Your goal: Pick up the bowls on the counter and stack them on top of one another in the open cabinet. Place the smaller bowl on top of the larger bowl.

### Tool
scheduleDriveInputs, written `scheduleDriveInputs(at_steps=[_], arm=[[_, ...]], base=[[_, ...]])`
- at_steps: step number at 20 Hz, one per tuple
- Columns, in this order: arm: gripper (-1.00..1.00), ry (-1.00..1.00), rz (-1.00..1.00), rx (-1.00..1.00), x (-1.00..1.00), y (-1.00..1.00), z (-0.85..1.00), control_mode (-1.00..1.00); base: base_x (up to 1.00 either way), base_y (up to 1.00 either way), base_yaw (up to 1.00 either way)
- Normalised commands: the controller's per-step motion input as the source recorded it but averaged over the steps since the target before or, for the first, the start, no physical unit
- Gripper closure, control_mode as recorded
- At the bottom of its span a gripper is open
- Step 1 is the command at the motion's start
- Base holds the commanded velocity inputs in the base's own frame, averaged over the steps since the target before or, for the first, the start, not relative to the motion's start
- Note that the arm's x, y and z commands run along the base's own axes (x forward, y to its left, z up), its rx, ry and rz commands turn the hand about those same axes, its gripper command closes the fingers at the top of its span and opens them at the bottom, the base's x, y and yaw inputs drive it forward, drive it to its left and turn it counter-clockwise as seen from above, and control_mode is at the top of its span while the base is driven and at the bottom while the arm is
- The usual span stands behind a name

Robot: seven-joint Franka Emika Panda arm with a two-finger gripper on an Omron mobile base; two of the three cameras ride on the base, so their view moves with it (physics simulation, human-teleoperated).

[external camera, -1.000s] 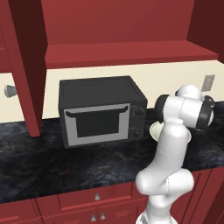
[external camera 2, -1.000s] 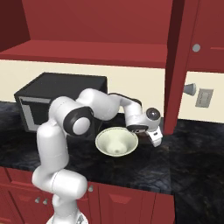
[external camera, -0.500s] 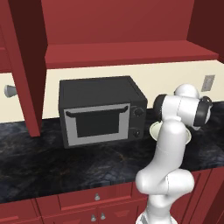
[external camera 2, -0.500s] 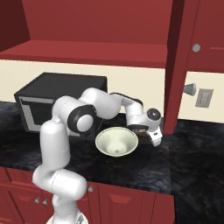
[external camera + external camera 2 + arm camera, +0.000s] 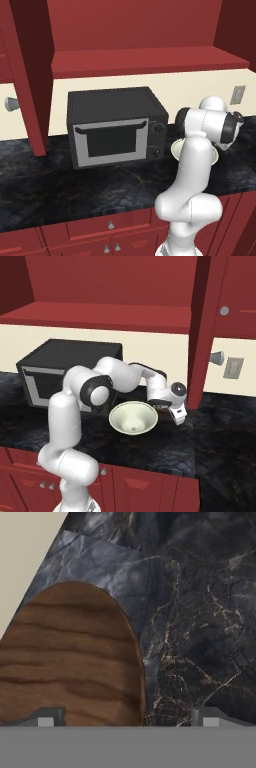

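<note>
One cream bowl (image 5: 133, 418), one brown bowl (image 5: 70, 657), on counter (image 5: 200, 612)

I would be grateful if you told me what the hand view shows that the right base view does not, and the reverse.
The hand view alone shows the brown bowl, lying on the counter close below the open gripper, one fingertip over it, the other over bare stone.

The right base view alone shows the cream bowl beside the hand, the microwave, and the open cabinet above.

Both share the dark counter and a strip of pale wall.
</note>
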Motion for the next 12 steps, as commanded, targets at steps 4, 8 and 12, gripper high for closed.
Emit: scheduleDriveInputs(at_steps=[4, 8, 12], arm=[[-1.00, 0.00, 0.00, 0.03, 0.06, -0.01, -0.09, -1.00], [-1.00, 0.00, 0.00, 0.04, 0.05, -0.02, -0.11, -1.00], [1.00, 0.00, 0.00, 0.03, 0.07, -0.01, -0.12, -1.00]], base=[[0.00, 0.00, 0.00], [0.00, 0.00, 0.00], [0.00, 0.00, 0.00]])
